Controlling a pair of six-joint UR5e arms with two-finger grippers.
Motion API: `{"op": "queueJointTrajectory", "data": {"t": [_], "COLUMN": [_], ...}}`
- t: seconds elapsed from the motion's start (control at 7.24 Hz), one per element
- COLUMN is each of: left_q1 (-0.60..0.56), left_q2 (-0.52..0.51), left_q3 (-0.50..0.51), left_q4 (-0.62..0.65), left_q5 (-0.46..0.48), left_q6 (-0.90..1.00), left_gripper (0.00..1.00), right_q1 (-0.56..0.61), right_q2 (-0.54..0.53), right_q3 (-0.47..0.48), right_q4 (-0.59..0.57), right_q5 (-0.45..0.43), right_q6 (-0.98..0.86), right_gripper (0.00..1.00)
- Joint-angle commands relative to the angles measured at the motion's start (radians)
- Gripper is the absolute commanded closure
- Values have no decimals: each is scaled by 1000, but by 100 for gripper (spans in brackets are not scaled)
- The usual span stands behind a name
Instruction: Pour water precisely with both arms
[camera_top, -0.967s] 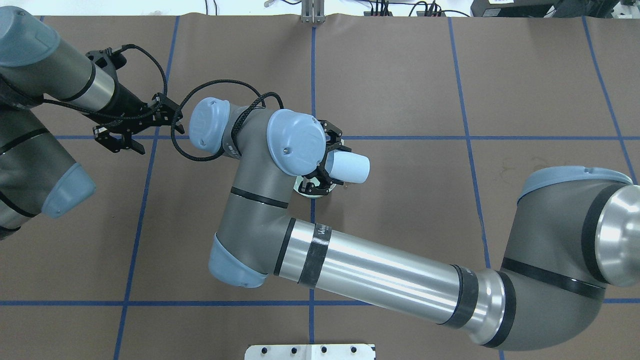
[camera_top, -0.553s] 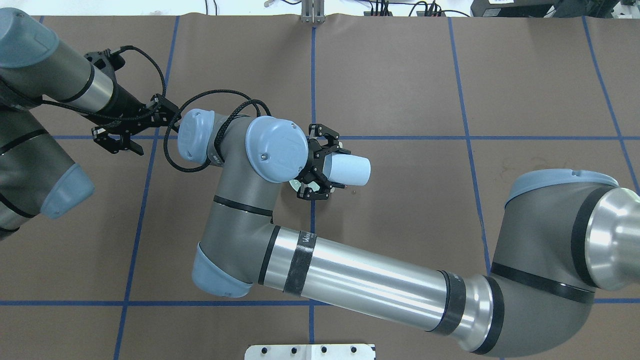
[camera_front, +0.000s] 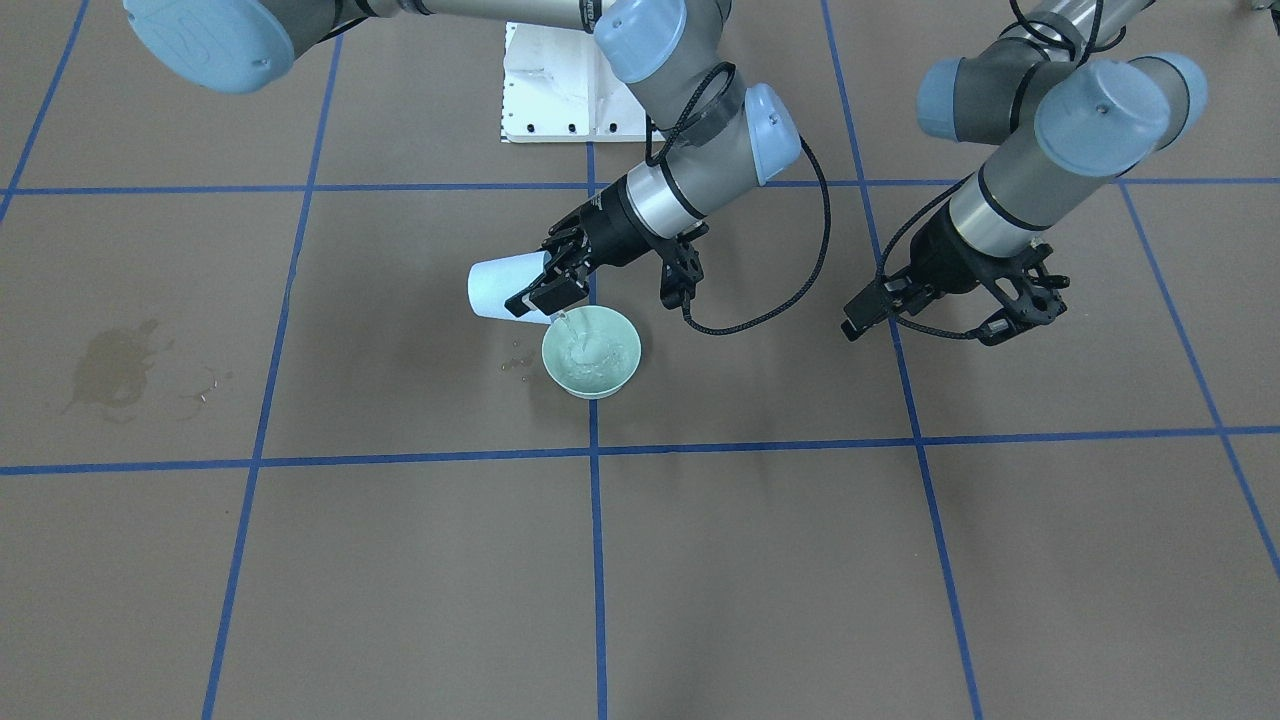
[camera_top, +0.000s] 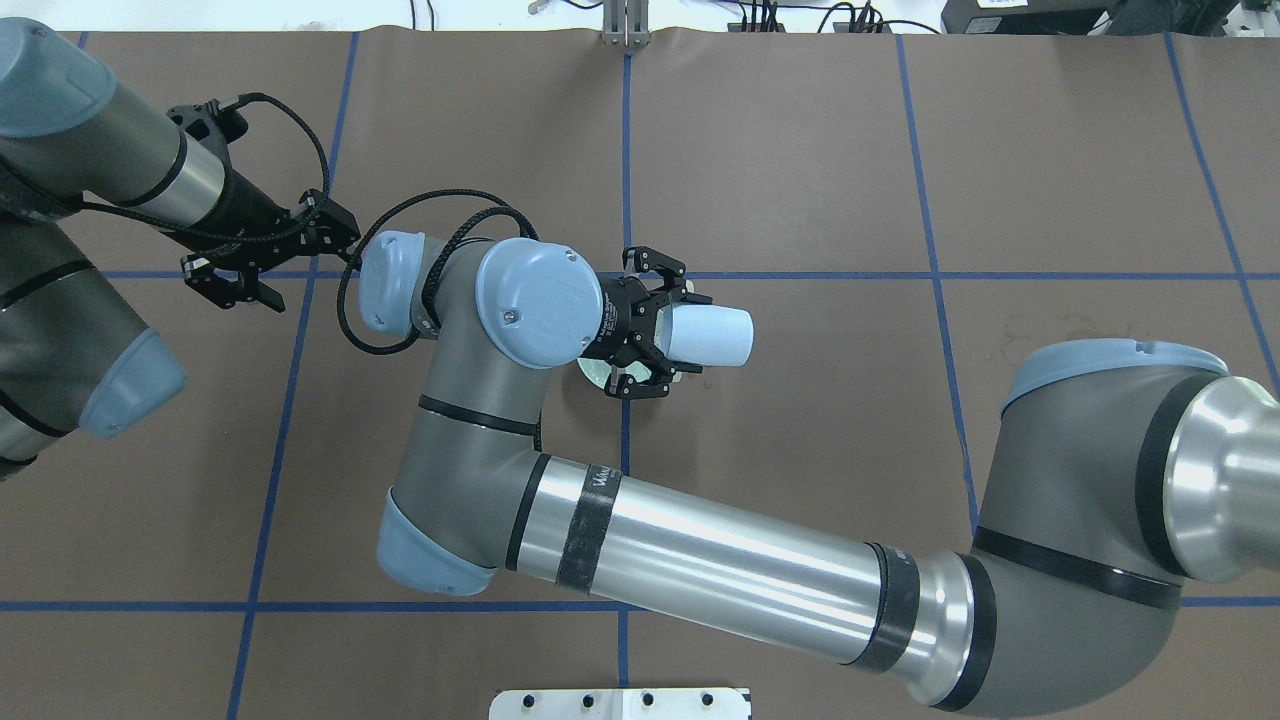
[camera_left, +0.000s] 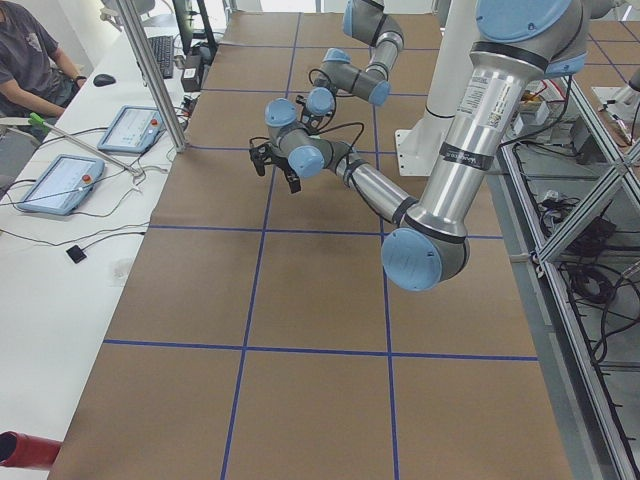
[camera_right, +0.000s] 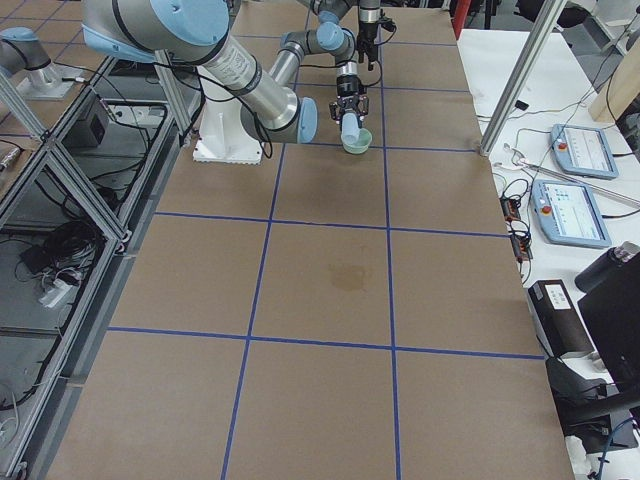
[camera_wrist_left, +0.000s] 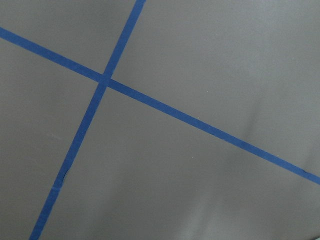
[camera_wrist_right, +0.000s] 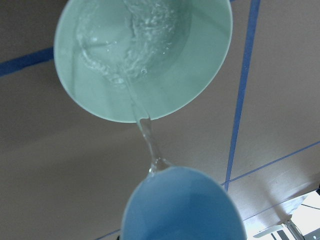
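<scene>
My right gripper (camera_front: 537, 285) is shut on a light blue cup (camera_front: 497, 288) and holds it tipped on its side over the rim of a pale green bowl (camera_front: 612, 372). A thin stream of clear water (camera_wrist_right: 150, 145) runs from the cup's lip (camera_wrist_right: 185, 210) into the bowl (camera_wrist_right: 195, 75), where it ripples. In the overhead view the cup (camera_top: 715, 336) sticks out of the right gripper (camera_top: 688, 335), and the bowl (camera_top: 592, 372) is mostly hidden under the wrist. My left gripper (camera_top: 232, 283) is open and empty, well off to the right in the front view (camera_front: 935, 322).
Small droplets (camera_front: 518, 363) lie on the brown mat beside the bowl. A dried wet stain (camera_front: 115, 365) marks the mat further off. The white pedestal plate (camera_top: 620, 703) is at the robot's base. An operator (camera_left: 25, 55) and tablets sit at a side table.
My right wrist has swung left and turned, and the cup has shifted slightly right while staying tipped over the bowl. The left arm has barely moved.
</scene>
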Motion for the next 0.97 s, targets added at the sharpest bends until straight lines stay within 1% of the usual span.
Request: {"op": "queueJointTrajectory", "data": {"t": [0.0, 0.28, 0.41, 0.55, 0.69, 0.83], "left_q1": [-1, -1, -1, -2, -10, -16], "left_q2": [1, 1, 1, 1, 0, -2], "left_q3": [0, 0, 0, -2, -3, -5], "left_q4": [0, 0, 0, 0, 0, 2], "left_q5": [0, 0, 0, 0, -15, -37], "left_q6": [0, 0, 0, 0, 2, 2], "left_gripper": [0, 0, 0, 0, 0, 0], "right_q1": [0, 0, -2, 0, 11, 39], "right_q2": [12, 14, 11, 8, -7, -59], "right_q3": [-7, 1, 27, 48, 88, 172], "right_q4": [-35, -28, -10, 18, 41, 59], "right_q5": [-6, -2, 4, 13, 34, 71], "right_q6": [0, 24, 85, 98, 121, 139], "right_gripper": [100, 100, 100, 100, 100, 100]}}
